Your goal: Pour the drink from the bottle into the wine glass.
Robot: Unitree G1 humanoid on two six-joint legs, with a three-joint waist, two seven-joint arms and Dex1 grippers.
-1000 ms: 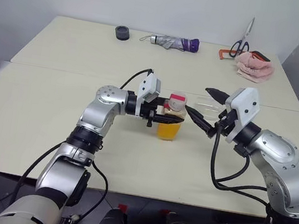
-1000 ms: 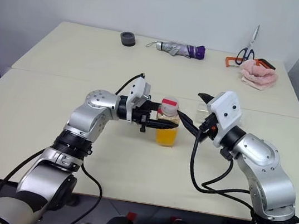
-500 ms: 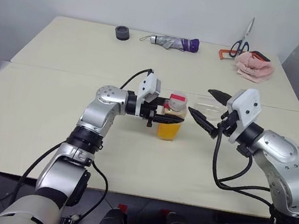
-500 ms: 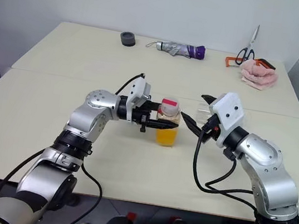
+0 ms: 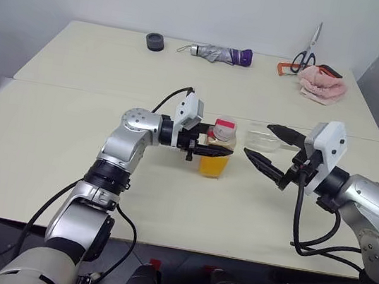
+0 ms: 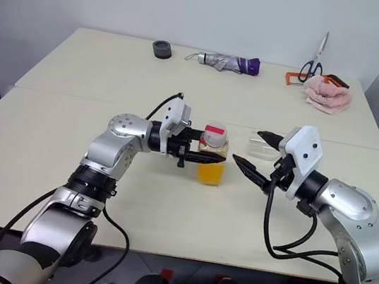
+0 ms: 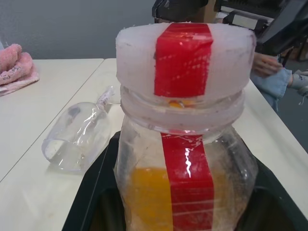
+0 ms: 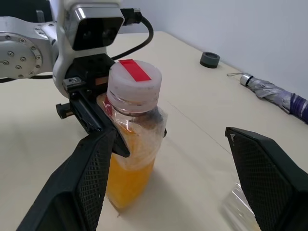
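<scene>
The left gripper [image 5: 211, 147] is clenched on the small clear plastic bottle [image 5: 217, 153] just below its neck, and the bottle stands upright on the cream table [image 5: 69, 138], near the middle of its front section. The right gripper [image 5: 275, 149] is released, jaws spread wide, just to the right of the bottle and apart from it. The clear stemmed wine glass [image 5: 262, 136] lies on its side on the table beyond the right gripper, bowl and stem both down. Hazard one: the red-and-white cap [image 7: 185, 57] is still seated, so tilting the bottle now would deliver nothing. Hazard two: the glass cannot receive liquid while it lies flat; pouring before it is stood upright would likely spill onto the table. Hazard three: the thin plastic wall looks deformable, so a hard squeeze with the cap off could force liquid out. The bright orange-yellow drink [image 8: 130, 171] fills roughly the lower half of the squarish body, and a red strip runs down the side.
</scene>
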